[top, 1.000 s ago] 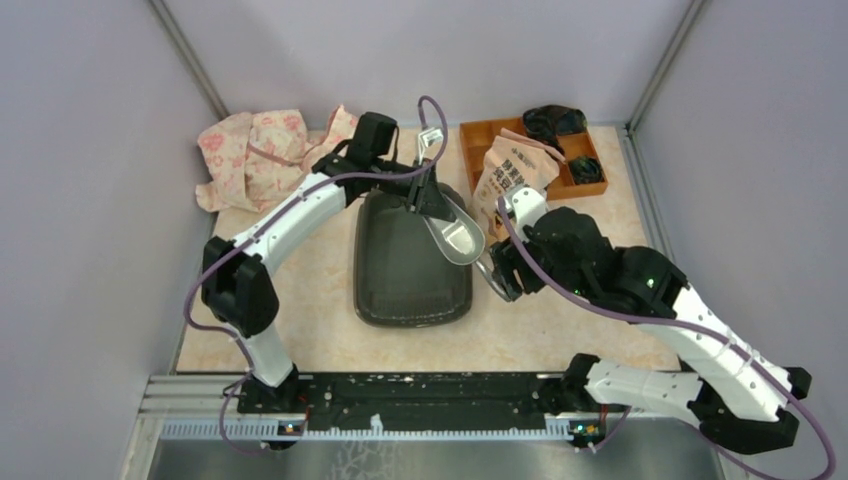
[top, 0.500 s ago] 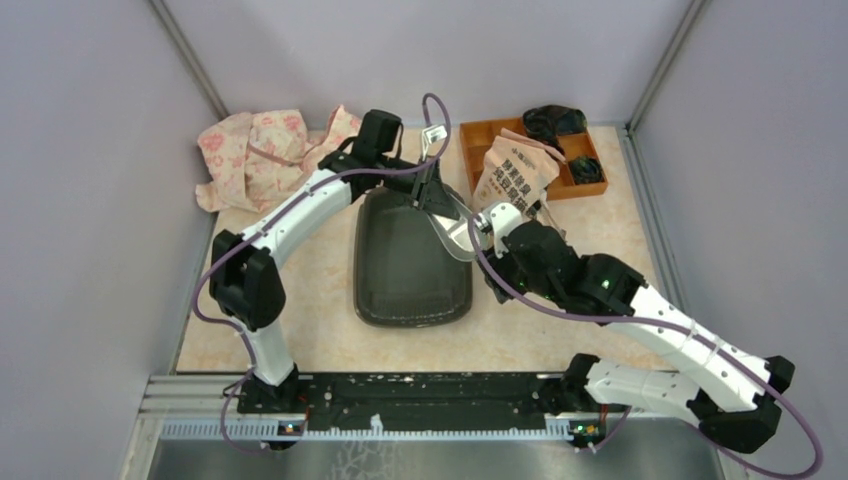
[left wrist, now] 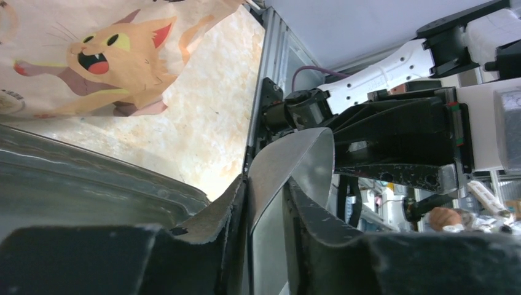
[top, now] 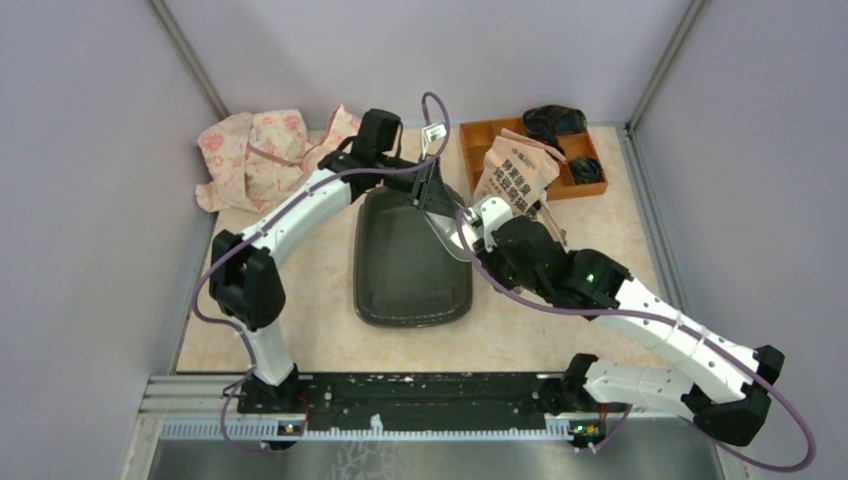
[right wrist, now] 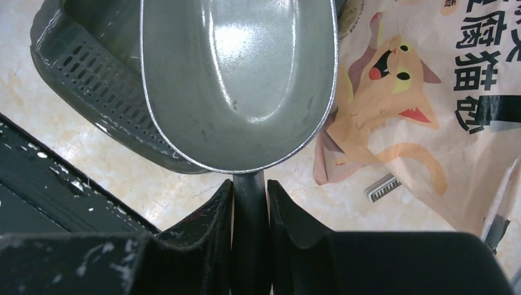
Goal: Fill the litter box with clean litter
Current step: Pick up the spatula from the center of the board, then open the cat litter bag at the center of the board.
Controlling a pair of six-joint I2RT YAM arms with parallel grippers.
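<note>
The litter box (top: 410, 275), a dark shallow tray, lies mid-table and holds nothing I can see; no clean litter shows in any view. An empty grey metal scoop (top: 447, 237) hangs over the box's far right corner. My right gripper (right wrist: 249, 184) is shut on the scoop's black handle (right wrist: 248, 203), with the bowl (right wrist: 239, 80) over the box rim (right wrist: 80, 80). My left gripper (left wrist: 267, 181) straddles the bowl's wall (left wrist: 295, 160) with its jaws slightly parted: one finger touches it and a gap shows on the other side.
A peach cat-printed bag (top: 515, 170) leans against the orange organiser tray (top: 480, 135) just right of the scoop. A crumpled pink printed bag (top: 255, 155) lies at the back left. Grey walls close in both sides.
My right gripper moved left to the scoop and shut on its handle. My left gripper's jaws loosened a little on the bowl's wall. The scoop barely moved.
</note>
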